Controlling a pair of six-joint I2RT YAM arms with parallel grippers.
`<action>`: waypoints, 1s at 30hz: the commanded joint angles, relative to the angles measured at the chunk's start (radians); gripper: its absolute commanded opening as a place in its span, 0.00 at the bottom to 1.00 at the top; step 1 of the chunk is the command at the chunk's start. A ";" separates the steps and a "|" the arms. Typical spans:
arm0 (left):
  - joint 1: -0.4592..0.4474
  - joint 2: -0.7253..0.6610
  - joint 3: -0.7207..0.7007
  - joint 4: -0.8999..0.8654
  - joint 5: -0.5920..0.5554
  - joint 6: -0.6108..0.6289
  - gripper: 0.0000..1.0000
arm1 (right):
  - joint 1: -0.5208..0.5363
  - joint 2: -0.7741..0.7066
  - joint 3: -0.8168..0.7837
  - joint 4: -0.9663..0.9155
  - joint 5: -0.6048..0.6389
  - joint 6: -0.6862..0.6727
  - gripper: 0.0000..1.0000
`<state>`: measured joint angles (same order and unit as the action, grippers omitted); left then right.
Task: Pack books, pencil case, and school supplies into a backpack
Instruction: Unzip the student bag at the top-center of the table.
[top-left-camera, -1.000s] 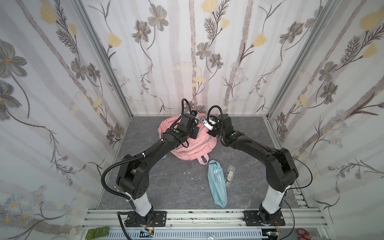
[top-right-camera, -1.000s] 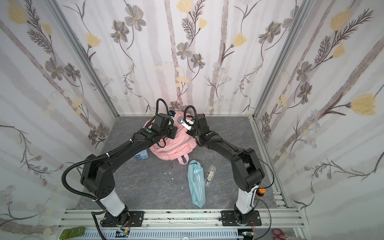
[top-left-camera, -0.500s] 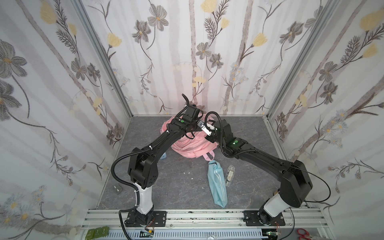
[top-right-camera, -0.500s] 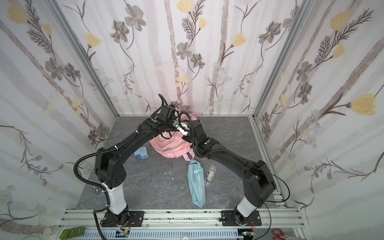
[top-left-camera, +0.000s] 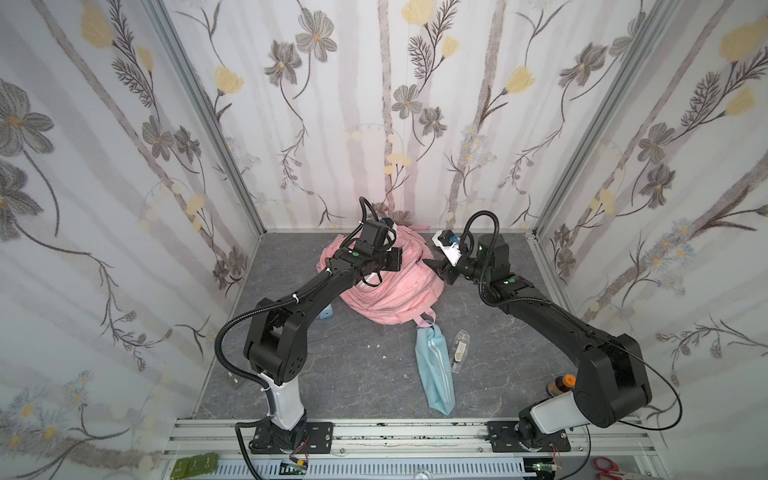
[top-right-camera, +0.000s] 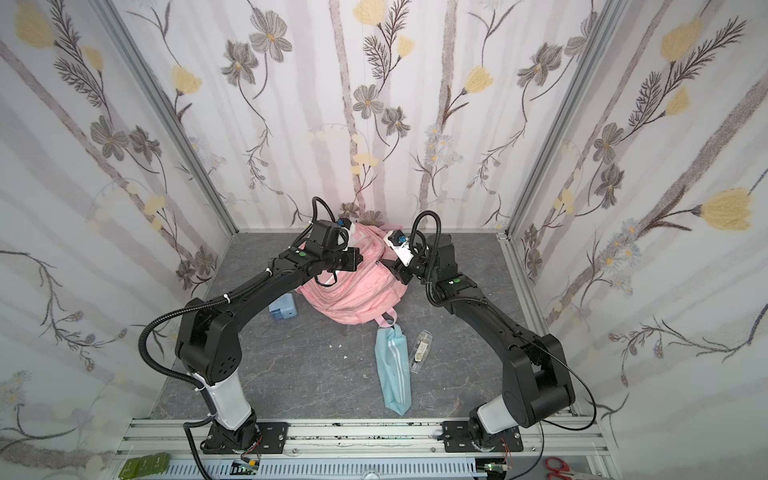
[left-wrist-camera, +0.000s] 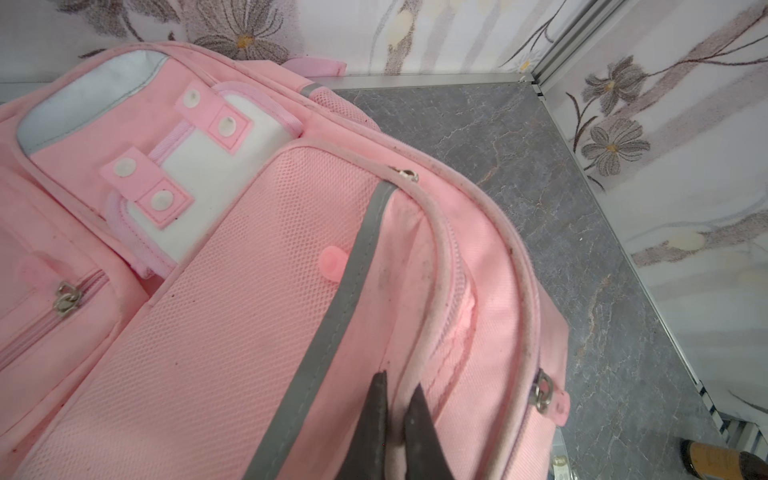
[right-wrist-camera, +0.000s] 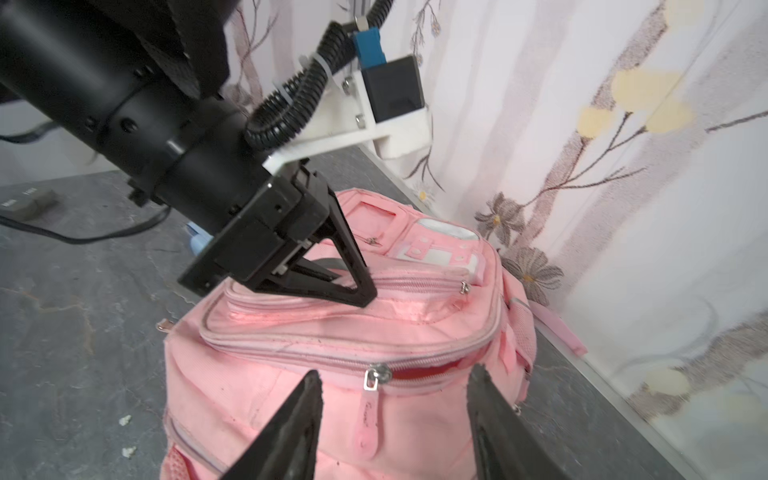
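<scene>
The pink backpack (top-left-camera: 388, 293) (top-right-camera: 353, 297) lies at the back of the floor. My left gripper (left-wrist-camera: 397, 399) (right-wrist-camera: 365, 294) is shut on a piped seam of the backpack's front pocket. Just right of the bag, my right gripper (right-wrist-camera: 397, 401) (top-left-camera: 432, 266) stands open and apart from it, a pink zipper pull (right-wrist-camera: 371, 411) hanging between its jaws. The zipper beside the pull shows a short red gap. The light-blue pencil case (top-left-camera: 432, 365) and a clear oblong case (top-left-camera: 458, 351) lie in front of the bag. A pale-blue boxy item (top-right-camera: 281, 307) sits left of it. The books are out of view.
Flowered walls close in the left, back and right; the backpack lies near the back wall. A brown bottle (top-left-camera: 561, 384) stands by the right arm's base. Red scissors (top-left-camera: 609, 455) and a green block (top-left-camera: 195, 457) lie beyond the front rail.
My right gripper has opened and drawn back to the right, off the backpack's top. The left gripper stays shut on the bag, which has settled lower.
</scene>
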<state>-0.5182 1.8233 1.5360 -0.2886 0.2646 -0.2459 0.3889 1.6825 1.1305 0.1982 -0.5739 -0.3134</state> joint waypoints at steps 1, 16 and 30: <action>0.004 -0.009 0.001 0.097 0.105 0.051 0.00 | -0.033 0.051 0.041 0.070 -0.201 0.064 0.56; 0.010 0.023 0.049 0.038 -0.050 -0.197 0.00 | 0.102 0.146 0.044 -0.015 0.187 0.027 0.53; -0.003 0.009 0.012 0.045 -0.048 -0.274 0.00 | 0.127 0.037 -0.117 0.089 0.333 -0.020 0.49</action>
<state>-0.5209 1.8484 1.5501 -0.2874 0.2340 -0.4820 0.5194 1.7344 1.0225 0.2283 -0.2478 -0.3103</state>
